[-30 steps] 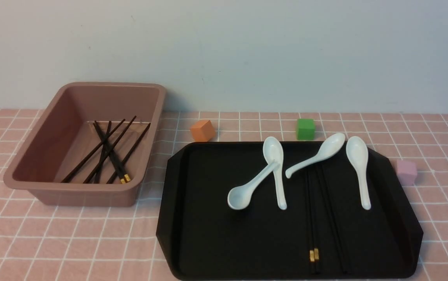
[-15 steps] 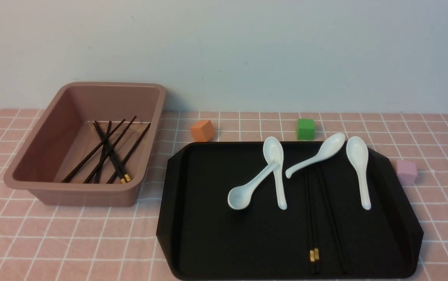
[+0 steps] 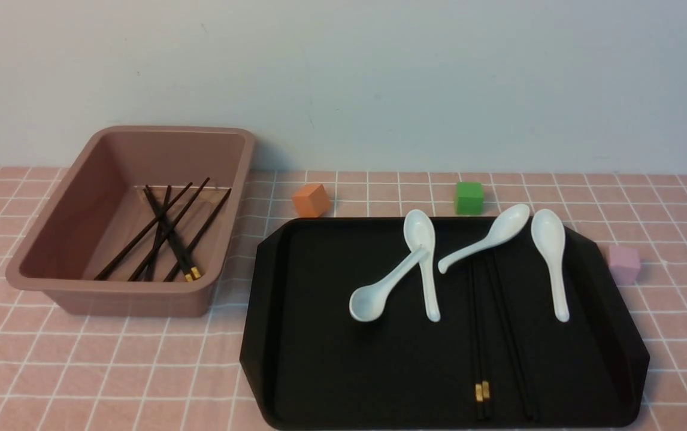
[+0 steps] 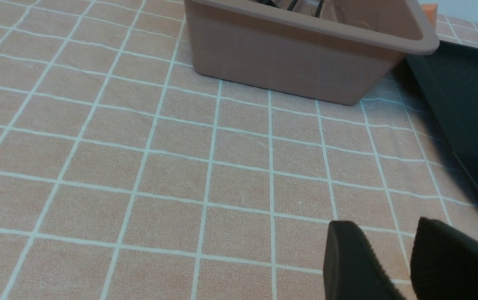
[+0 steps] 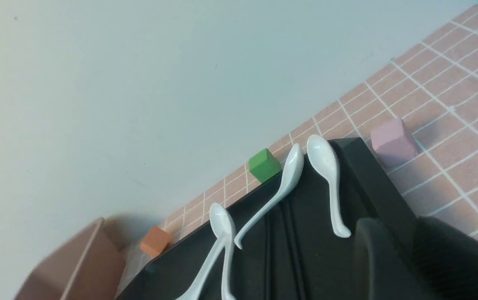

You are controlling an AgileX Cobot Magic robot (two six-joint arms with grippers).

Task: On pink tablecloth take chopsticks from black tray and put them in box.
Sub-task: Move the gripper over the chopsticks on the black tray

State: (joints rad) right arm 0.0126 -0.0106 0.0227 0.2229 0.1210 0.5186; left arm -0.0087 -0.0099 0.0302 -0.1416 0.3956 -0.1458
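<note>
Seen from the front, nothing among the laid-out things has moved since the earlier frames; neither hand shows in that view. The task's things, two pairs of chopsticks, lie on the right half of the black tray (image 3: pixel 331 377): a gold-banded pair (image 3: pixel 475 335) and, just beside it, a darker pair (image 3: pixel 508 326) at a slight slant. Their far ends reach close to the curved spoon (image 3: pixel 484 243), perhaps under its handle. Another spoon (image 3: pixel 553 257) lies to their right, and two crossed spoons (image 3: pixel 420 230) to their left. Beyond the tray, the box (image 3: pixel 133 299) stands to the left on the pink tablecloth (image 3: pixel 109 377), with more chopsticks (image 3: pixel 139 239) crossed inside.

The right hand (image 5: pixel 397 227) has its fingers parted with nothing between them; the left hand (image 4: pixel 389 227) is likewise released and unladen.

The step in hand looks to be reaching for the next pair, best done with the right hand. Come down near the gold bands, well away from the spoons, with the fingers astride both sticks and low to the tray floor. Close gently so the thin sticks don't roll or cross, then draw them clear of the spoon handle before lifting high enough to pass the box rim.
</note>
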